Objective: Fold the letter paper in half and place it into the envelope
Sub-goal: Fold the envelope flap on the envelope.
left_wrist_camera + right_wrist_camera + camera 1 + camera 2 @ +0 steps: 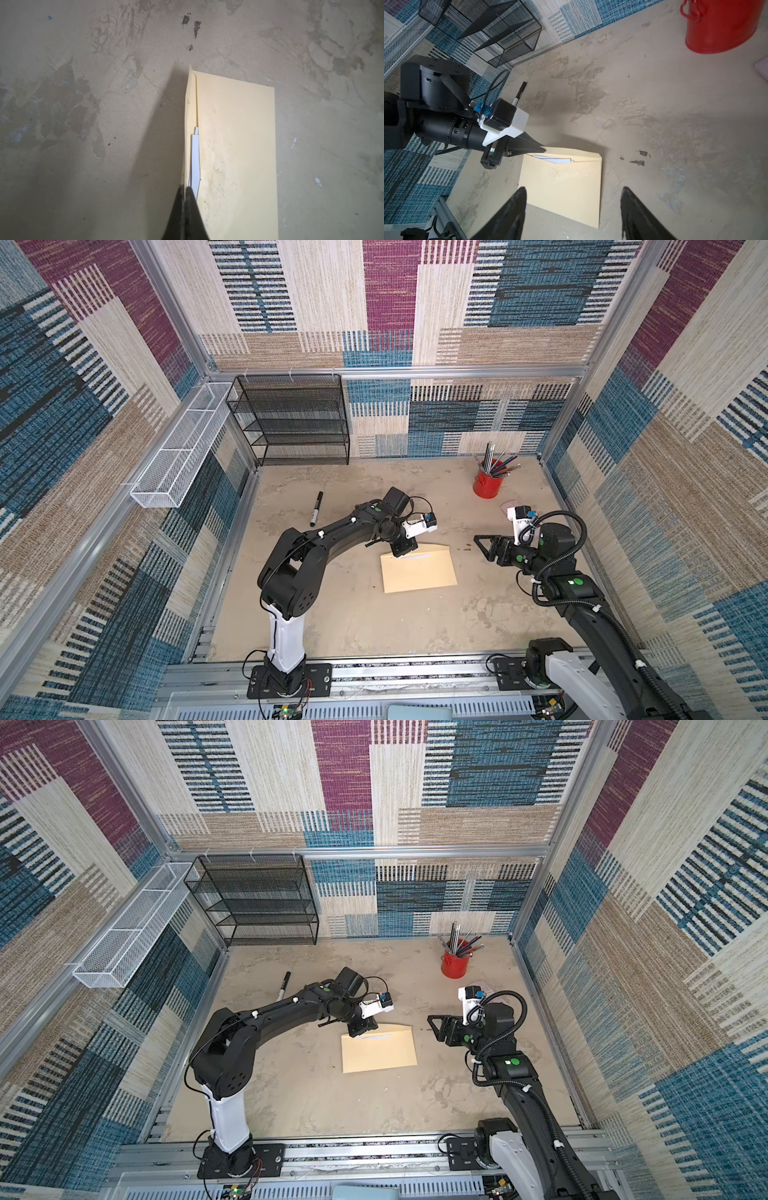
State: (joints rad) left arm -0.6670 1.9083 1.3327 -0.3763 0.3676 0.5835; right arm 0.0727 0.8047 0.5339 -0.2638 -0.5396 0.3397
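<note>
Envelope (234, 145) flap edge pinched in closed left jaws, letter paper (195, 162) peeking out; right jaws gape empty across counter (353, 614).

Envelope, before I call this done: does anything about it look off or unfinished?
A white sliver of the letter paper pokes out askew at the mouth of the envelope, beside the flap that the left gripper pinches up. It is not fully inside. The right gripper hangs open, apart.

One envelope (419, 572); one marker (316, 509); one red pot (485, 486).
</note>
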